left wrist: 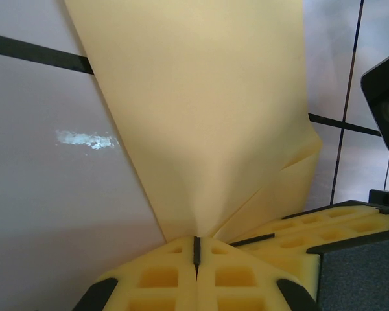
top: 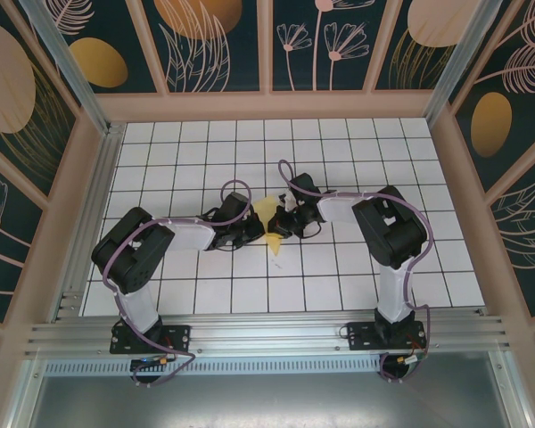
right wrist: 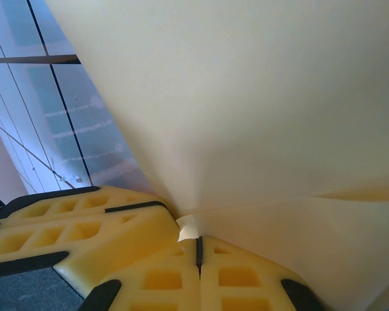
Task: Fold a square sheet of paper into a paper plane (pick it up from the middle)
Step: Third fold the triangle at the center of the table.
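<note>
Your left gripper [left wrist: 196,251] is clamped on the paper [left wrist: 201,116]. In its wrist view the two yellow pads [left wrist: 159,275] meet with only a thin dark seam between them, and the pale yellow sheet fans up and away from that pinch. You can see a second layer of the paper folded out to the right. Your right gripper [right wrist: 198,251] is closed on the same paper in the same way. Its pads are pressed together on a small corner, and the sheet spreads wide above them, with a crease running off to the right. Each wrist view also shows the other gripper's yellow fingers lying just beside its own, so the two pinches sit almost touching. From the overhead camera, both arms reach inward and meet near the middle of the white tiled table [top: 205,294]. The paper sits between the two grippers, with one point above them and another hanging below. From these views you cannot tell whether the lower point rests on the tiles. A pale smudge [left wrist: 84,139] marks the tile to the left of the paper in the left wrist view.
</note>
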### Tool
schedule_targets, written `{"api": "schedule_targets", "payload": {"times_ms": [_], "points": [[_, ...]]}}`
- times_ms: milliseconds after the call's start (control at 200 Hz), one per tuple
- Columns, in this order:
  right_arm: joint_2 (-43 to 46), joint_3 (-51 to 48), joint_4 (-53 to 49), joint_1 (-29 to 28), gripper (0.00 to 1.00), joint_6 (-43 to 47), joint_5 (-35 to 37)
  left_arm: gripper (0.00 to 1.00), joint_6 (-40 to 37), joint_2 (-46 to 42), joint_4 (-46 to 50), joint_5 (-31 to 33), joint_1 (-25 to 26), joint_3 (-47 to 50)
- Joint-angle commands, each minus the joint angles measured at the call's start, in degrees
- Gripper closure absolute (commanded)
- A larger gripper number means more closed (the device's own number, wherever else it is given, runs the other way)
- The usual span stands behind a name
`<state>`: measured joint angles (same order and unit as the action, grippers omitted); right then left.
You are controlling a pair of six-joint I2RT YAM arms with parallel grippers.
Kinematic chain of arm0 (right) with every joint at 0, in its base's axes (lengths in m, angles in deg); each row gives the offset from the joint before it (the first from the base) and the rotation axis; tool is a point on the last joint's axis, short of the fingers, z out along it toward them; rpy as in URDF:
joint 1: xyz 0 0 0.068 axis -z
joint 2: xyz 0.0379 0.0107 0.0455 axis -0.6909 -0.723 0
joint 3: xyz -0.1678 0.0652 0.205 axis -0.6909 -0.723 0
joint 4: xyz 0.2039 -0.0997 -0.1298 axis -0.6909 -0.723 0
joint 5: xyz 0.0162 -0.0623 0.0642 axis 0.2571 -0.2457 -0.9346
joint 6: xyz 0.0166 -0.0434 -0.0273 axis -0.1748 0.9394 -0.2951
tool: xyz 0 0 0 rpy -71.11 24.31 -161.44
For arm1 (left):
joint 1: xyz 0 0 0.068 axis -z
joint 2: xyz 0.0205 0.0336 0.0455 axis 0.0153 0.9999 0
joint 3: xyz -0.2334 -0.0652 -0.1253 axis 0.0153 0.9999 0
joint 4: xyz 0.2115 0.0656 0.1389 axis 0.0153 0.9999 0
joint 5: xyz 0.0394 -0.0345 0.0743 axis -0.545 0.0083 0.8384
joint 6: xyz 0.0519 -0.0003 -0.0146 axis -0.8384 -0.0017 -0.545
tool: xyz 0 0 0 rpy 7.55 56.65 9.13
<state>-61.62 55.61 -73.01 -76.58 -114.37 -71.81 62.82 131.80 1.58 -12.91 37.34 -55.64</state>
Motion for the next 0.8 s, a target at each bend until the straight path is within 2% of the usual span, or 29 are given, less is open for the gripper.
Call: {"api": "schedule_targets", "payload": {"times_ms": [0, 245, 510, 796], "points": [[1.5, -0.4, 0.5, 0.5, 1.00, 0.6, -1.0, 1.00, -1.5, 1.5, 4.6, 2.3, 0.2, -0.6], [5.0, -2.0, -0.5, 0.6, 1.00, 2.6, -4.0, 1.00, -1.6, 2.0, 6.1, 3.8, 0.2, -1.2], [7.3, -6.3, -2.8, 0.6, 1.00, 3.7, -4.1, 1.00, -1.5, 2.1, 6.6, 4.3, 0.2, -1.8], [7.2, -8.7, -2.4, 0.5, 1.00, 4.6, -5.6, 1.00, -1.4, 2.6, 6.8, 4.2, 0.2, -2.4]]}}
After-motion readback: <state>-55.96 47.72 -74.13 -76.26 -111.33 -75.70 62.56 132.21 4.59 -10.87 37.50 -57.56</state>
